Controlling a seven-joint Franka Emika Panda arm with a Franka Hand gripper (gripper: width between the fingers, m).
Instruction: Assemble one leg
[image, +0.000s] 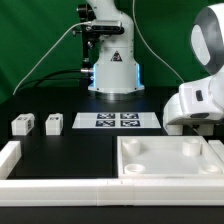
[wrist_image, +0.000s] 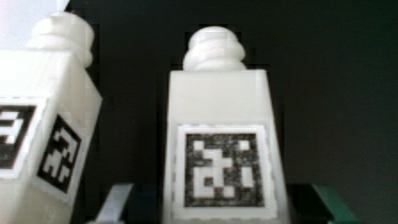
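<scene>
In the wrist view a white leg with a knobbed tip and a black-and-white marker on its face lies between my gripper's two fingers. The jaws are closed on the leg. A second leg lies close beside it. In the exterior view two more legs stand on the black table at the exterior view's left. My arm is at the exterior view's right, and its gripper is low over the table there.
The large white tray-like part with round corner sockets lies at the front right. The marker board lies mid-table. A white wall runs along the front edge and left side. The robot base stands behind.
</scene>
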